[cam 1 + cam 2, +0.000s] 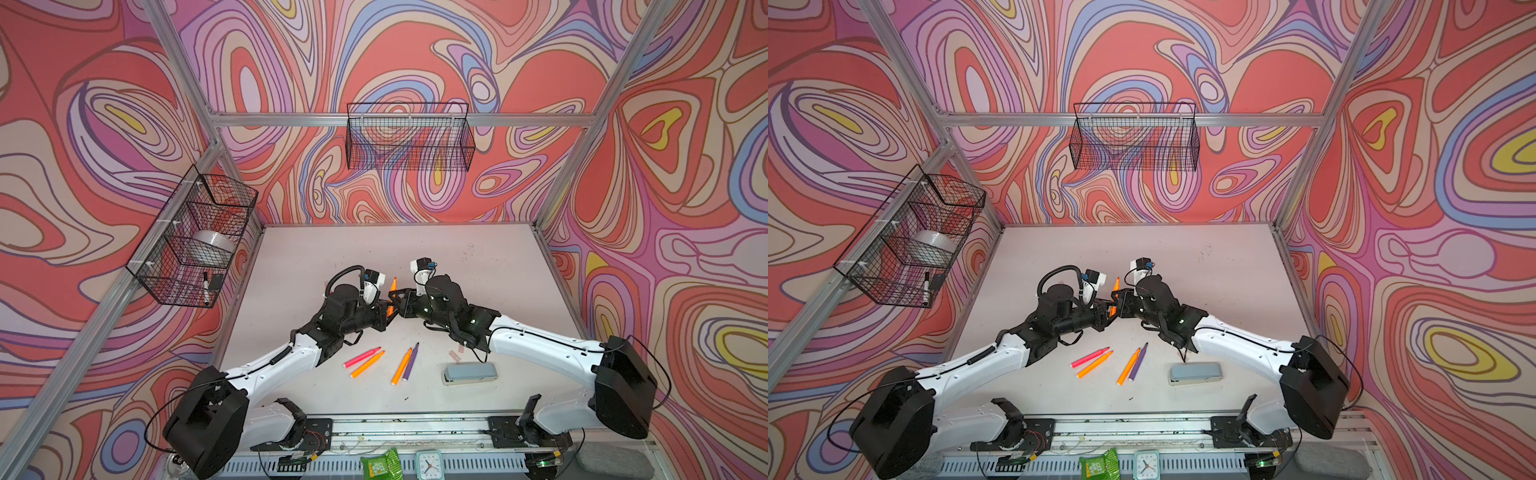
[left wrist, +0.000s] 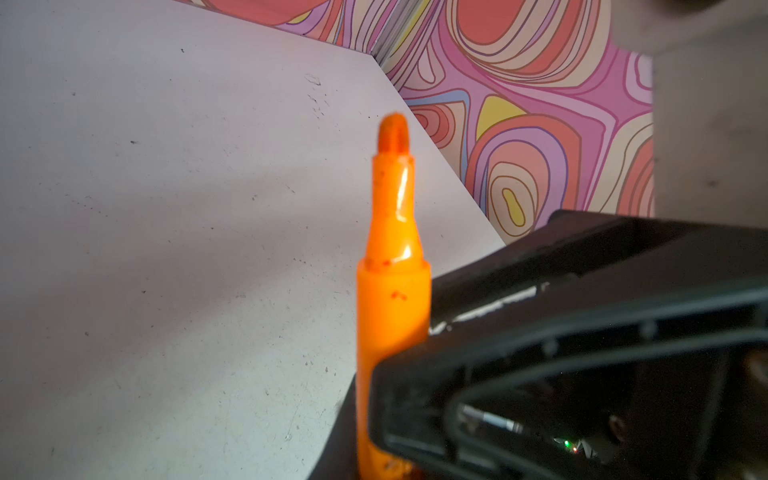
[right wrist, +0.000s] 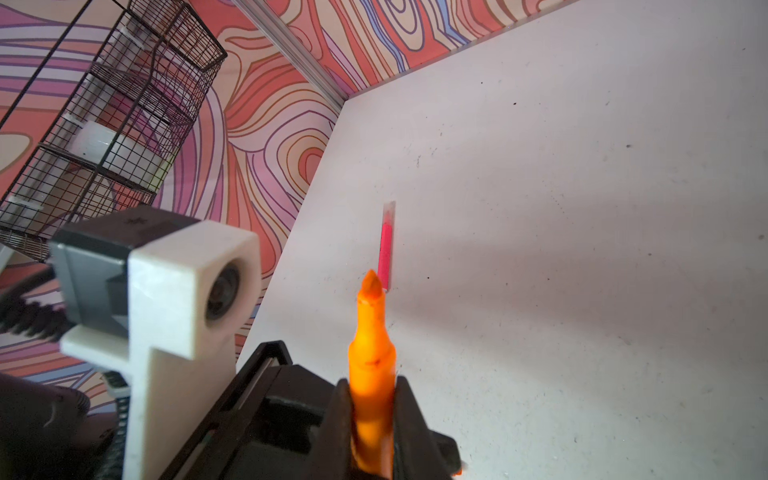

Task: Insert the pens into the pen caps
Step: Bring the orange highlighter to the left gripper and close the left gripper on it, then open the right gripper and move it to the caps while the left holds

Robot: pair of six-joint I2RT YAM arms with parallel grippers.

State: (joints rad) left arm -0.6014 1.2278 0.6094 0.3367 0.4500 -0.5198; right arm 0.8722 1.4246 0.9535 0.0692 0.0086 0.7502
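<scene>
Lying flat on the white table (image 1: pixel 316 257) left of centre: one pink pen (image 1: pixel 361 356) and one orange pen (image 1: pixel 368 364), side by side, near parallel, tips bare. Meeting mid-table just behind those: left gripper (image 1: pixel 385 315), right up against the rear barrel of the held orange pen (image 1: pixel 393 285), clamped on it. Pointing away from the arm bases, toward the back wall: bare felt tip of that pen, no cap on. Clamped tight on the barrel nearer the tip: right gripper (image 3: pixel 370 405), both fingers (image 3: pixel 341 415) pressed onto the orange plastic in the right wrist view. Lying on the table beyond the tip in that view: capped pink pen (image 3: pixel 385 253), clear cap (image 3: pixel 388 212) on its far end, well apart from both grippers. Lying about midway across in both top views: second orange pen (image 1: pixel 401 366) touching purple pen (image 1: pixel 410 360), tips bare. Further right: loose pen cap (image 1: pixel 453 354) on the table, near the grey stapler (image 1: pixel 469 372).
</scene>
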